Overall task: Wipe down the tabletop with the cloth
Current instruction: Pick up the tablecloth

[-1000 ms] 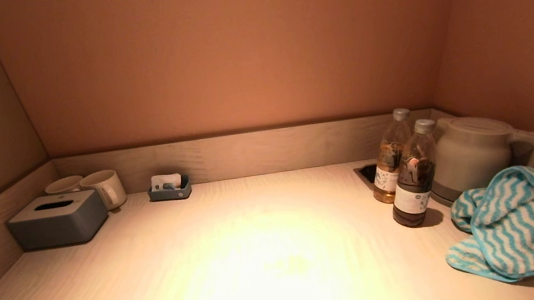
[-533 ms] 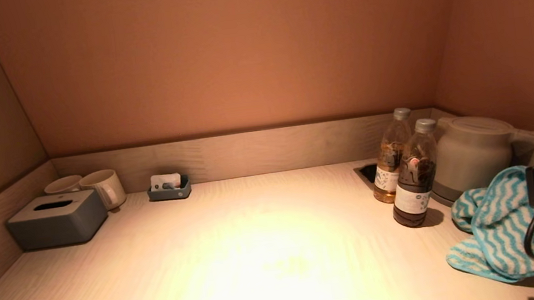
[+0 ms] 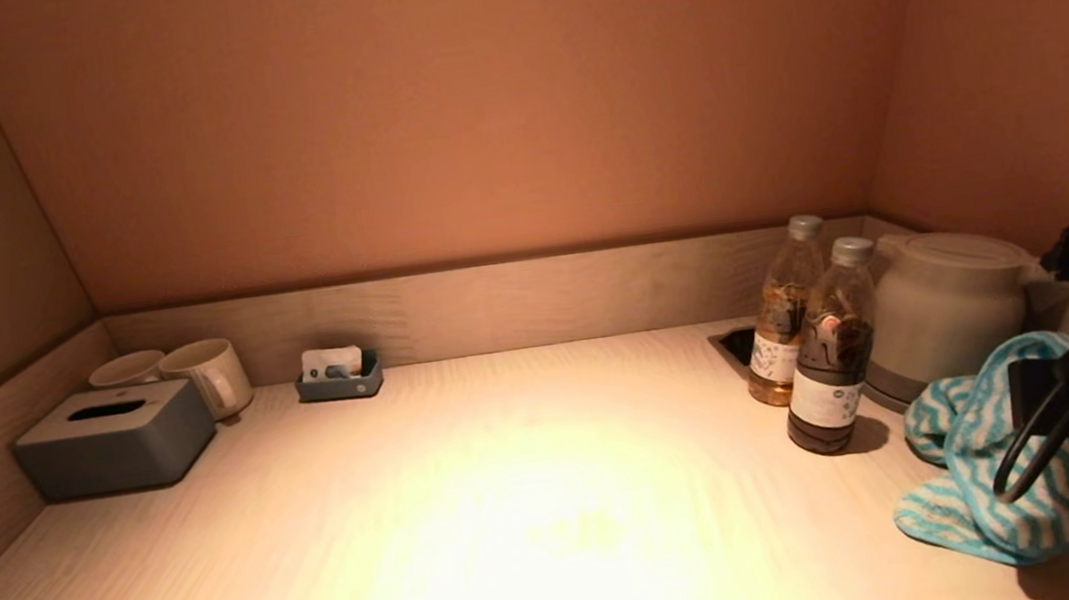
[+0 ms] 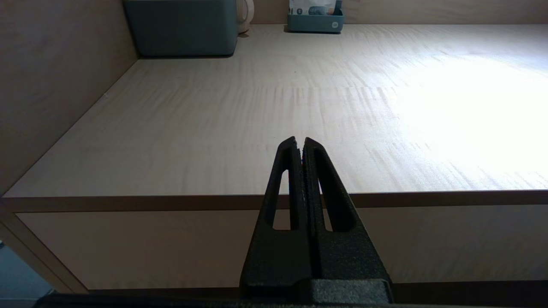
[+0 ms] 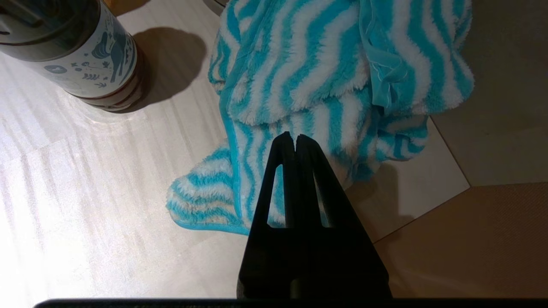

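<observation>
A crumpled blue-and-white striped cloth [image 3: 997, 469] lies on the pale wooden tabletop [image 3: 517, 503] at the near right, against the right wall. It also shows in the right wrist view [image 5: 325, 72]. My right arm comes in from the right edge, above the cloth. My right gripper [image 5: 293, 137] is shut and empty, hovering just above the cloth. In the head view its fingertips are hidden behind the arm. My left gripper [image 4: 299, 141] is shut and empty, parked in front of the tabletop's near left edge.
Two bottles [image 3: 828, 362] and a pale kettle [image 3: 948, 303] stand close behind the cloth at the right. One bottle shows in the right wrist view [image 5: 81, 51]. A grey tissue box [image 3: 113, 439], two mugs [image 3: 211, 375] and a small tray [image 3: 339, 375] sit at the back left.
My right arm has come into the head view from the right and moved left over the cloth. The cloth and other objects have not moved.
</observation>
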{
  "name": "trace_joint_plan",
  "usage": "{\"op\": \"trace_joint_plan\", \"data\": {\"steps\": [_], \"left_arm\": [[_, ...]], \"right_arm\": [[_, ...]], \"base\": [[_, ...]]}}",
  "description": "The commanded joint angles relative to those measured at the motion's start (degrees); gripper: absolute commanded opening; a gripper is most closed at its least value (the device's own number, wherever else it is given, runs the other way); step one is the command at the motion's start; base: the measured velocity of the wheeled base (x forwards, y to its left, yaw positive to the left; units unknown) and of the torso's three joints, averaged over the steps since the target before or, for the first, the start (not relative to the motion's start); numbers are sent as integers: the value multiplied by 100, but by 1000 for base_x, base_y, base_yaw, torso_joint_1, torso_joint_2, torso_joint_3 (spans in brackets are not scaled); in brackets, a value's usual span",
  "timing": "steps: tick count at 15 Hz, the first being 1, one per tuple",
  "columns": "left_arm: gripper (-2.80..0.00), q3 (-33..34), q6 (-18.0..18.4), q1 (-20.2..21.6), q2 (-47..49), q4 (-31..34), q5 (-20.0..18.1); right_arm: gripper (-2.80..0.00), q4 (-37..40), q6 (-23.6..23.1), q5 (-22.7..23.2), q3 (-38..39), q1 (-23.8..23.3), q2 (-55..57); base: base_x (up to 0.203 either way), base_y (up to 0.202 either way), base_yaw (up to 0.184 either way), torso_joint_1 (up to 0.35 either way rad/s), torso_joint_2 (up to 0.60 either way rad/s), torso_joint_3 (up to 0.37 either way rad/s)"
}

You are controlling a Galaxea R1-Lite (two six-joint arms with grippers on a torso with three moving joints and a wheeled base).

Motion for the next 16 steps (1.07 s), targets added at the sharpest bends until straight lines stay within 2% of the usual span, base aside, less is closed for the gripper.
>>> {"op": "trace_joint_plan", "data": {"steps": [1,2,3,8,13,16], "left_arm": [[-280,0,-3,1,-2,2,-2],[-280,0,-3,1,-2,2,-2],[-280,0,-3,1,-2,2,-2],[-280,0,-3,1,-2,2,-2],[-280,0,-3,1,-2,2,-2],[-280,0,-3,1,-2,2,-2]], "right_arm": [[-280,17,2,-8,49,1,-36],[-280,41,4,-24,130,1,-90],[0,42,9,-31,138,1,-84],[0,16,62,-2,309,-23,-25],[0,-48,162,22,249,-376,439],[0,-537,124,74,183,-579,829]], "base": [[0,0,0,0,0,0],[0,0,0,0,0,0],[0,0,0,0,0,0],[0,0,0,0,0,0],[0,0,0,0,0,0],[0,0,0,0,0,0]]}}
